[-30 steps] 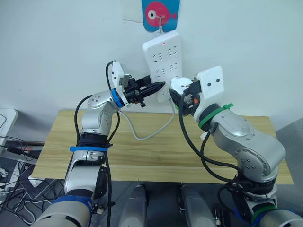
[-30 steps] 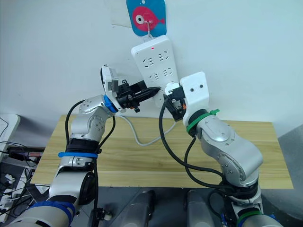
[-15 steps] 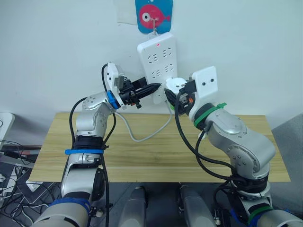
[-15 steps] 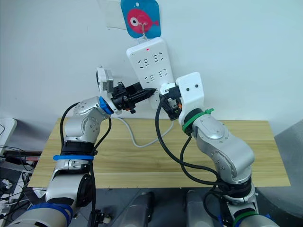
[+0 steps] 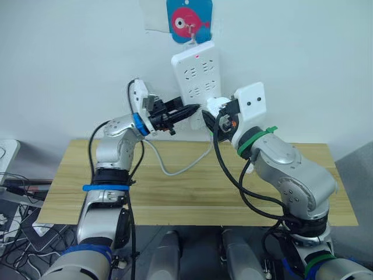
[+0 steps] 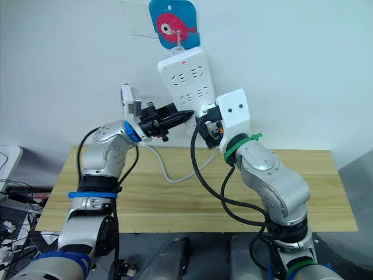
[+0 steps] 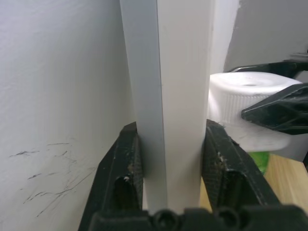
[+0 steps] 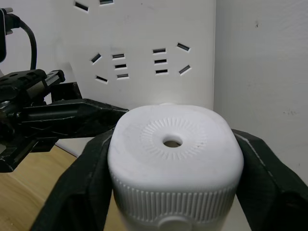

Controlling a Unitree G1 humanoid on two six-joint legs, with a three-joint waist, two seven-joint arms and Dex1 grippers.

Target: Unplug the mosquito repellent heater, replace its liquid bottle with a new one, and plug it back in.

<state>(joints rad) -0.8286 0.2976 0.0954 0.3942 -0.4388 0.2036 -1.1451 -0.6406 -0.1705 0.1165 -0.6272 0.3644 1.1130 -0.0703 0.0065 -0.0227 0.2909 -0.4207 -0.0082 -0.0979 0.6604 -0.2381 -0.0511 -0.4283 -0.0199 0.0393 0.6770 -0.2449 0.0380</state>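
Right now my right pincer (image 8: 173,159) is clamped on the mosquito repellent heater (image 8: 174,159), one black finger on each side of its white ribbed body, the round vent facing my wrist. The heater sits against the lower end of the white power strip (image 5: 198,76), which hangs on the wall from a hook under a blue tag with a pink fish (image 5: 189,19). My left pincer (image 7: 171,168) is closed on the strip's edge, its fingers (image 7: 120,168) pinching the narrow side just beside the heater, bracing it. I cannot see the prongs, so I cannot tell whether they are seated in the sockets or still free; I judge I am at the plugging-in step. The risk is in the push: if I press the heater in at an angle, the prongs may bind and knock the strip off its hook, since it hangs from one point only. If my left hold slips on that smooth edge, the strip will swing with the heater. Its cable (image 5: 175,166) droops to the wooden surface (image 5: 192,192) and could tug too.
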